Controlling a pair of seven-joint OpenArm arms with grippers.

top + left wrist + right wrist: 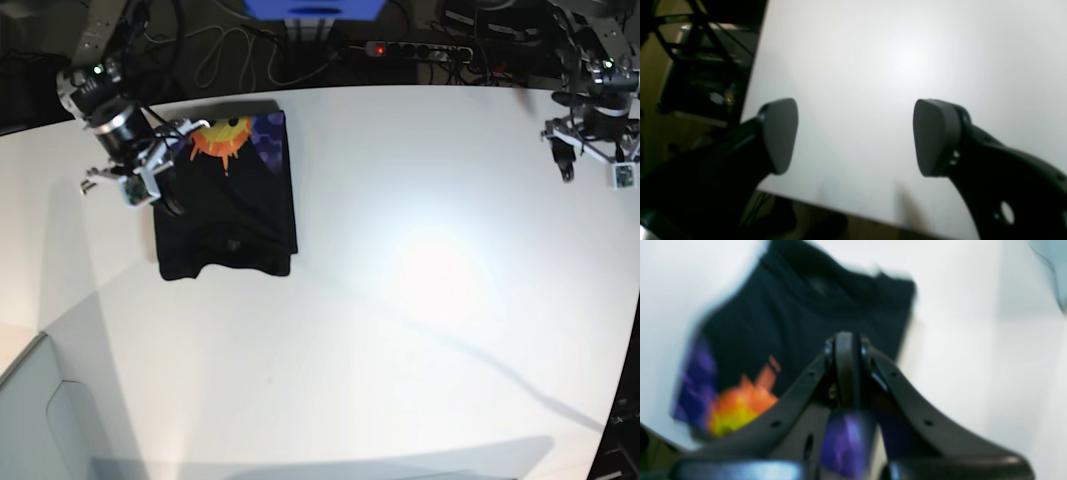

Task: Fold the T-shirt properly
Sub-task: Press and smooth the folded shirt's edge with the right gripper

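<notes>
The table (420, 300) is white and fills most of the base view. The T-shirt (228, 205) lies on its far-left part as a folded black rectangle. Its long axis runs from the far edge toward the near side, with the orange-yellow sun print (222, 135) and purple patch (268, 128) at the far end and the collar end nearest the camera. The near edge is slightly uneven, with a small notch on the left.

The right gripper (165, 170) sits over the shirt's far-left corner, beside the print. In the right wrist view its jaws are pressed together, and blurred purple cloth (846, 440) shows just below the closed tips; whether they actually pinch a fold of it is hard to make out. That view is heavily blurred: the shirt (800, 323) stretches away from the fingers, black fabric ahead, the print (740, 403) low on the left.

The left gripper (590, 150) hangs near the table's far-right edge, well apart from the shirt. In the left wrist view its gripper (855, 136) has the jaws spread wide over bare white surface with nothing between them. The table's edge and a dark frame (700, 50) show at the left, out of focus.
</notes>
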